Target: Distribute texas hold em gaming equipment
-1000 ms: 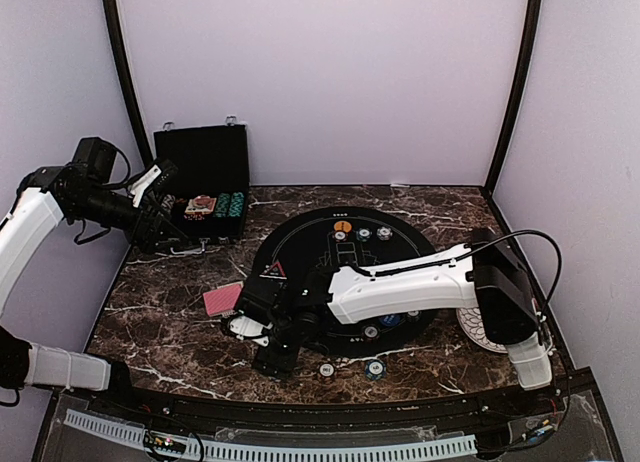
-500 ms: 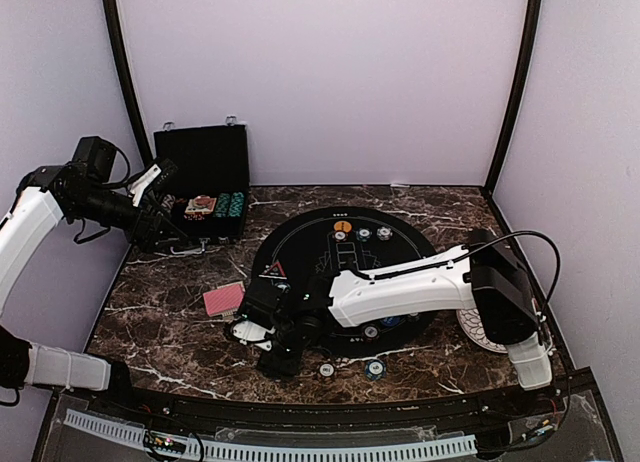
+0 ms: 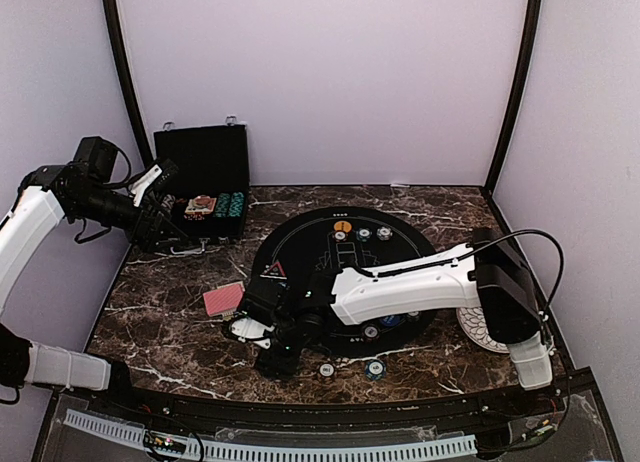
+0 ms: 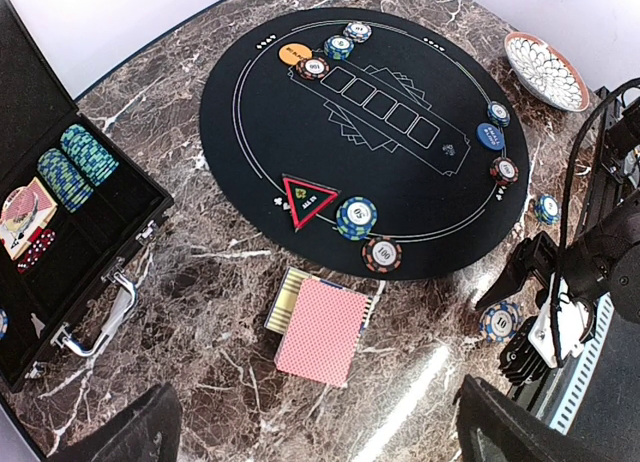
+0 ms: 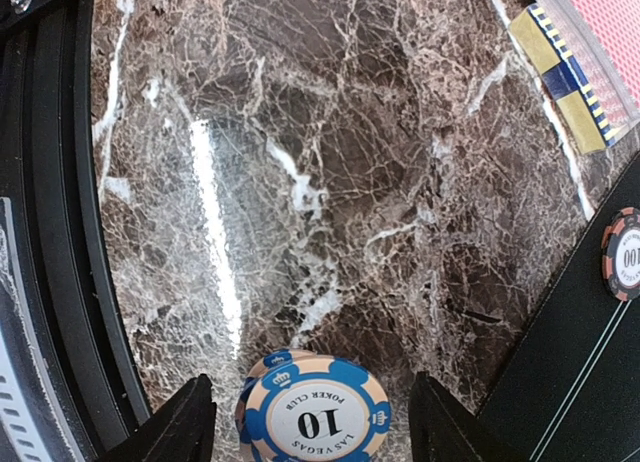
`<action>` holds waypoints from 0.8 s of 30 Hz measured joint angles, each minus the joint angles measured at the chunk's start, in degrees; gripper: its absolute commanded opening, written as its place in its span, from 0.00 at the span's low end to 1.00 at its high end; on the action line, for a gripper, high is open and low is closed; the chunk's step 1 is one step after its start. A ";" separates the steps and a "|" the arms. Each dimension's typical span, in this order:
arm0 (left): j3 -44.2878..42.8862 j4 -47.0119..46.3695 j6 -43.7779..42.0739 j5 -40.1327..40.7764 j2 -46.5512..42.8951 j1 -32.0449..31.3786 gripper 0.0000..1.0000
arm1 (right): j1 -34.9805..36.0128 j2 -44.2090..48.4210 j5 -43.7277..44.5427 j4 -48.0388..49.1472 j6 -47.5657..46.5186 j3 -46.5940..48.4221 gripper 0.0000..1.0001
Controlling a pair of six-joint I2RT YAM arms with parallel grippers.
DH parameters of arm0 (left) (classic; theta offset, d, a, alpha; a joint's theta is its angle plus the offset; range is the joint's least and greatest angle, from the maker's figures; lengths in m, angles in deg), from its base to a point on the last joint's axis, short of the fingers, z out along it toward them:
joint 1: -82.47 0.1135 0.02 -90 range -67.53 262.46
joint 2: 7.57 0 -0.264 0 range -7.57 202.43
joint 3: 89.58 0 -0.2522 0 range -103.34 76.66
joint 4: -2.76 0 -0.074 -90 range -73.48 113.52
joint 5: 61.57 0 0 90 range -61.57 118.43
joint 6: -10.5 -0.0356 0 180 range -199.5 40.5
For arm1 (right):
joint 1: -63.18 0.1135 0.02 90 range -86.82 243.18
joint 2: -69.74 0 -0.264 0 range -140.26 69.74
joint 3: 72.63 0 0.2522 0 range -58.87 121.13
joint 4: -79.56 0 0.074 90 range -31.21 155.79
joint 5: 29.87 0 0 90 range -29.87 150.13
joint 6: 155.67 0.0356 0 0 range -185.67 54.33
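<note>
A blue-and-cream "10" poker chip (image 5: 318,414) lies on the marble between the fingers of my right gripper (image 5: 312,432), which is open, with a gap on each side of the chip. A second chip's edge shows under it. That gripper (image 3: 272,350) is low at the front left of the black round mat (image 3: 300,232). The pink-backed card deck (image 4: 323,330) rests on a yellow-striped box just off the mat. A red-edged triangle marker (image 4: 306,198), a blue chip (image 4: 356,217) and a red "100" chip (image 4: 382,253) sit on the mat. My left gripper (image 4: 315,447) hangs open high above the table.
The black case (image 3: 205,187) stands open at the back left with teal chips (image 4: 75,167) inside. An orange button (image 4: 295,52) and a blue button (image 4: 489,136) lie on the mat. A white patterned plate (image 4: 545,70) is at the right. Two chips (image 3: 326,369) lie near the front edge.
My right gripper has shifted slightly over the marble near the mat's front left, and its jaws have narrowed a little. The left arm has not moved.
</note>
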State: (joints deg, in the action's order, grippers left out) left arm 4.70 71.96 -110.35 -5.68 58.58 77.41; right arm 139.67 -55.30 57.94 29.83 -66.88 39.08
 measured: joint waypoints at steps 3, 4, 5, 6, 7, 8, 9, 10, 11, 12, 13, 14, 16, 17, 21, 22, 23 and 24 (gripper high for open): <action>0.00 0.00 0.00 0.00 0.09 -0.11 0.99 | 0.00 0.31 0.00 0.07 0.00 0.00 0.64; 0.00 0.00 0.00 0.00 0.09 -0.11 0.99 | 0.00 0.33 0.00 0.04 0.00 0.00 0.64; 0.00 0.00 0.00 -0.02 0.09 -0.11 0.99 | 0.00 0.33 -0.02 0.07 0.00 0.00 0.64; 0.00 0.00 0.00 -0.02 0.09 -0.11 0.99 | 0.00 0.35 -0.02 0.07 0.00 0.00 0.63; 0.00 0.00 0.00 -0.02 0.09 -0.11 0.99 | 0.00 0.35 -0.02 0.00 0.00 0.00 0.63; 0.00 0.00 0.00 -0.02 0.09 -0.11 0.99 | 0.00 0.33 -0.02 0.00 0.00 0.00 0.63; 0.00 0.00 0.00 -0.02 0.09 -0.11 0.99 | 0.00 0.33 0.00 0.00 0.00 0.00 0.63; 0.00 0.00 0.00 -0.02 0.09 -0.11 0.99 | 0.00 0.33 0.00 0.00 0.00 0.00 0.63; 0.00 0.00 0.00 -0.02 0.09 -0.11 0.99 | 0.00 0.33 0.00 0.00 0.00 -0.02 0.62; 0.00 0.00 0.00 -0.02 0.09 -0.11 0.99 | 0.00 0.33 0.00 0.02 0.00 -0.04 0.61; 0.00 0.00 0.00 -0.02 0.09 -0.11 0.99 | 0.00 0.33 0.00 -0.02 -0.02 -0.09 0.61; -0.02 0.00 0.00 -0.02 0.09 -0.11 0.99 | 0.00 0.35 0.00 0.02 0.00 -0.15 0.60; -0.02 0.00 0.00 -0.02 0.09 -0.11 0.99 | -0.02 0.33 0.00 0.02 0.00 -0.37 0.60; -0.02 0.00 0.00 -0.02 0.09 -0.11 0.99 | -0.09 0.33 0.00 0.02 0.00 -0.52 0.60; -0.02 0.00 0.00 -0.02 0.09 -0.11 0.99 | -0.22 0.33 -0.13 -0.02 -0.02 -0.92 0.55; -0.02 0.00 0.00 -0.02 0.09 -0.11 0.99 | -0.26 0.33 -0.17 0.00 0.00 -0.92 0.53; -0.04 0.00 0.00 -0.02 0.09 -0.11 0.99 | -0.26 0.35 -0.22 0.02 -0.02 -0.92 0.51; -0.07 0.00 0.00 -0.02 0.09 -0.11 0.99 | -0.26 0.33 -0.31 0.02 0.00 -0.92 0.50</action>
State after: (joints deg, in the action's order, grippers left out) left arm 4.63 71.96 -110.35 -5.70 58.66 77.30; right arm 139.41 -54.97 57.63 29.85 -66.88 38.16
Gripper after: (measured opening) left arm 0.987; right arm 0.540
